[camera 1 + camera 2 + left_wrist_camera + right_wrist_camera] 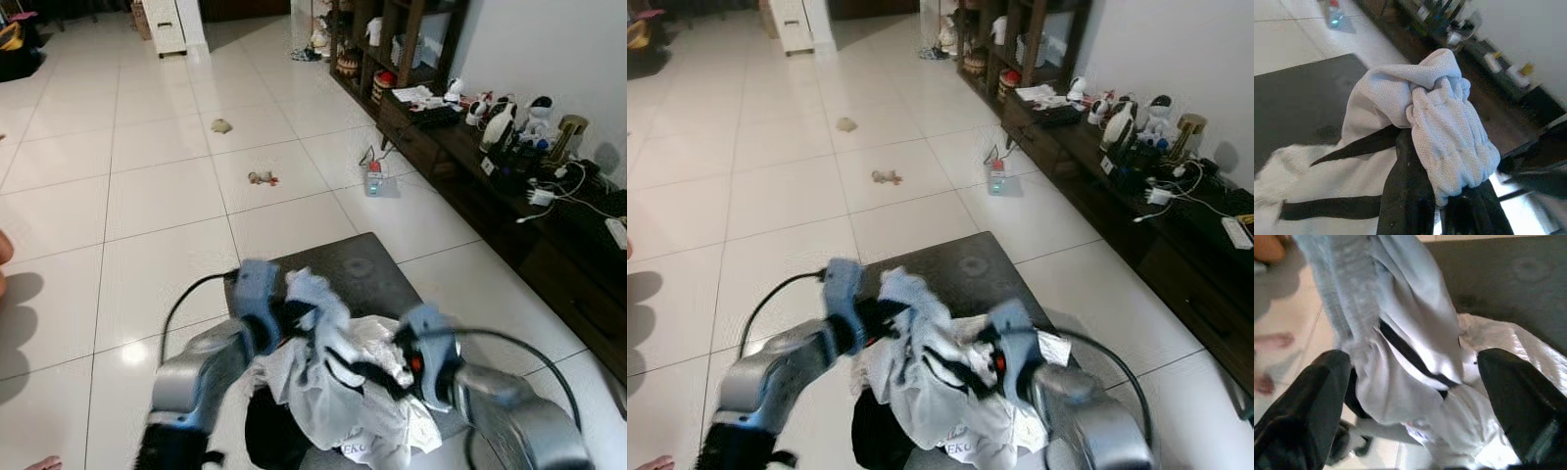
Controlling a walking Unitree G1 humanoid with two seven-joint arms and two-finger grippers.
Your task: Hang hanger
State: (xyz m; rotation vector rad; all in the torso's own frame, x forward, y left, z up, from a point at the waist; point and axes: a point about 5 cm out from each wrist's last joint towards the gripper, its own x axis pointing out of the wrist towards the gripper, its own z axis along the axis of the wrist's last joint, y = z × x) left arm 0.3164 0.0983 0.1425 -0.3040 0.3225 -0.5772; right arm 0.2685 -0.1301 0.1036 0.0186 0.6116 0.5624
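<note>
A crumpled white and pale grey garment (343, 387) with black strips across it hangs over the near end of a dark grey low table (353, 264). My left gripper (302, 311) is shut on a bunched pale fold of the garment (1444, 127) and holds it up above the table. My right gripper (1413, 364) is open, its two black fingers (1308, 406) spread wide on either side of the hanging cloth (1400, 342). In the eye views the right gripper (377, 377) sits against the garment's right side. I cannot make out a hanger among the folds.
A low dark cabinet (509, 186) with gadgets and cables runs along the right wall. On the tiled floor beyond the table lie a bottle (373, 181) and two small objects (262, 177). A person's bare foot (44, 462) is at the near left.
</note>
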